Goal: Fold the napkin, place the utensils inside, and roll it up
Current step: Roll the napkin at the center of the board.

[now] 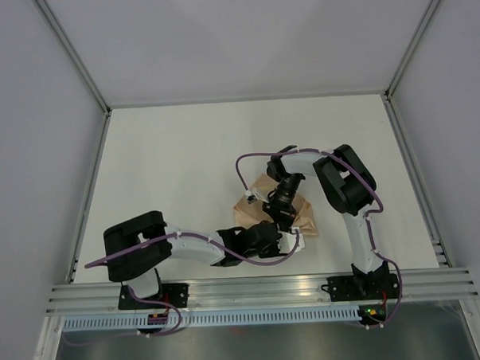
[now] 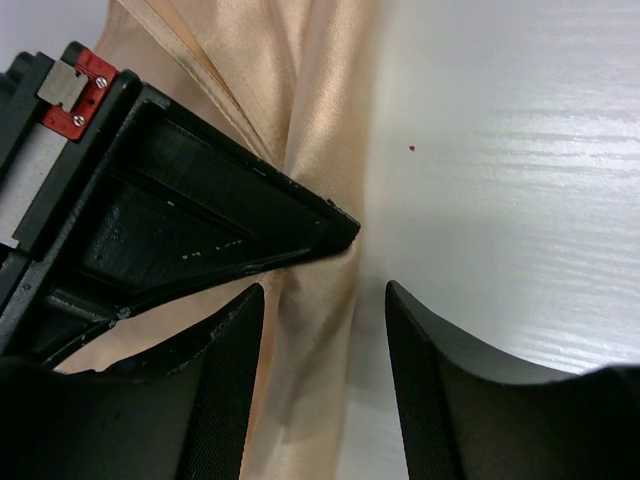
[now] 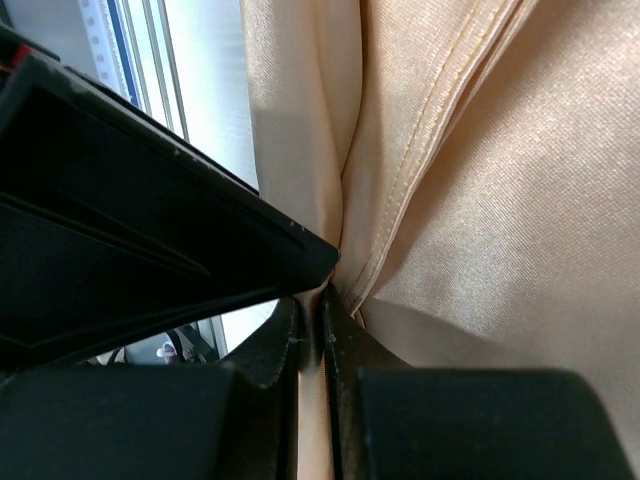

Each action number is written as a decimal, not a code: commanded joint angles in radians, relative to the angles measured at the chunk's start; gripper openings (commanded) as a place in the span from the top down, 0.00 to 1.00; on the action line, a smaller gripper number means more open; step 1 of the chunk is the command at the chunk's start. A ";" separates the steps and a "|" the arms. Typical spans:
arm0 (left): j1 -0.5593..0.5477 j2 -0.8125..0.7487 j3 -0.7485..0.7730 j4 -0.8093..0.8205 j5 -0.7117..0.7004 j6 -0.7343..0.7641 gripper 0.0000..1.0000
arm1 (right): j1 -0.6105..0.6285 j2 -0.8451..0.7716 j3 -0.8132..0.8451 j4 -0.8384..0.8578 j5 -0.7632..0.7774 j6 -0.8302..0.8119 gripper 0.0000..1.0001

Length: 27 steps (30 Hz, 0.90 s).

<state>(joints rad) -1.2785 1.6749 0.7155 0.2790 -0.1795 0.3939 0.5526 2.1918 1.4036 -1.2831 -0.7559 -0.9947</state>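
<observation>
Near the front middle of a white desk point(image 1: 184, 166), seen from above, the napkin point(image 1: 308, 219) lies mostly spread out, a light orange-tan cloth with its near edge gathered in folds. Two robot arms meet over it and cover most of it. One arm reaches in from the left base, low and almost flat along the front edge. The other arm rises from the right base, bends back and comes down onto the cloth from the far side.

Close view from the left wrist: the left claw point(image 2: 323, 290) has its two black fingers apart. A narrow gathered strip of the shiny cloth runs between them. The left-hand finger point(image 2: 230, 390) sits against the cloth, while the other finger rests over bare desk just beside the cloth's edge. A tiny red speck point(image 2: 411, 149) marks the desk nearby. The tip of the other arm's black claw presses into the folds just above.

Close view from the right wrist: the right claw point(image 3: 322, 320) is pinched tight on a thin fold of the napkin, with a stitched hem running up beside the pinch
</observation>
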 commanded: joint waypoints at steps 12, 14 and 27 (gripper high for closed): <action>-0.005 0.112 0.030 0.032 0.040 -0.004 0.89 | -0.005 0.074 -0.012 0.200 0.194 -0.038 0.99; -0.004 0.121 0.035 0.016 0.066 -0.018 0.96 | -0.006 0.063 -0.009 0.200 0.181 -0.032 0.94; 0.105 0.117 -0.013 0.034 0.342 -0.161 0.98 | -0.169 -0.194 0.126 0.146 -0.058 0.060 0.50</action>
<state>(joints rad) -1.1900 1.7409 0.7460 0.3981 -0.0086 0.3416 0.4496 2.1113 1.4708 -1.2407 -0.7403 -0.9630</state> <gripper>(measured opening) 0.103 0.493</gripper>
